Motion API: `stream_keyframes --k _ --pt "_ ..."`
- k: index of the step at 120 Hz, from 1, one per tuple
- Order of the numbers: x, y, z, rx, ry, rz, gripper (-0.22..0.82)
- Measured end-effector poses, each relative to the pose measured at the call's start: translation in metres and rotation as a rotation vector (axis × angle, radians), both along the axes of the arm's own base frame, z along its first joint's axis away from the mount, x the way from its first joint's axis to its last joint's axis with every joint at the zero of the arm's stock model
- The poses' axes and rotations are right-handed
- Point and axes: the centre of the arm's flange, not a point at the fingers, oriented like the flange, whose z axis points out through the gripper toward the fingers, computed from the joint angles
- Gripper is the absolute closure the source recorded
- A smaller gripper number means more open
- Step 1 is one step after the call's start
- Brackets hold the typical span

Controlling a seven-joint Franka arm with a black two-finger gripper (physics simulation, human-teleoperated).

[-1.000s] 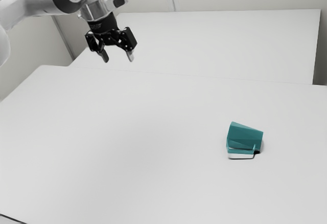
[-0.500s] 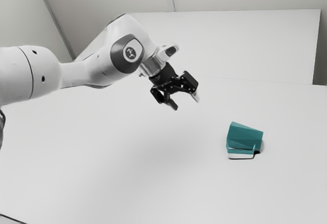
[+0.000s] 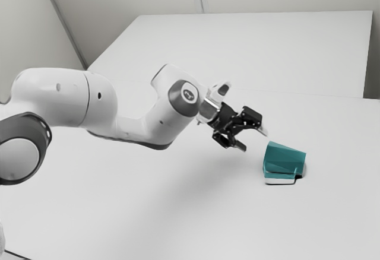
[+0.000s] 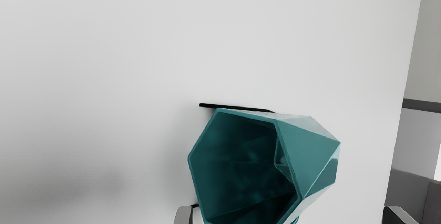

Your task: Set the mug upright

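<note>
In the exterior view the black gripper (image 3: 254,140) hangs above the table, just off the upper left side of the teal mug (image 3: 285,160). The faceted mug lies on its side, its handle toward the camera side. In the wrist view I look into the open mouth of the mug (image 4: 241,162). The tips of the open gripper (image 4: 287,215) stand wide apart at the bottom edge, with the lower part of the mug seen between them. No contact between fingers and mug is visible.
The white table (image 3: 148,212) carries the mug. A dark line, perhaps a cable (image 3: 16,255), shows at the exterior view's lower left. Beyond the table's edge, grey surfaces (image 4: 417,134) appear in the wrist view.
The arm has swung from the exterior view's upper left toward its right and lower, bringing the gripper close to the mug. The mug has stayed where it was.
</note>
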Motion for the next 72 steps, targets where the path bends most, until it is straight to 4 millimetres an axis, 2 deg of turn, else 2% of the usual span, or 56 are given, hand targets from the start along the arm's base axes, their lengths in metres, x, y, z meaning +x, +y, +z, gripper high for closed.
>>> stream_keyframes --k 9,45,60,72 --pt "0.001 -0.003 -0.013 -0.037 0.008 0.007 0.0" --pt "0.004 -0.033 -0.033 -0.138 -0.041 -0.076 0.0" --pt "0.003 -0.049 -0.036 -0.157 -0.075 -0.128 0.0" --pt "0.005 -0.052 -0.036 -0.166 -0.101 -0.16 0.0"
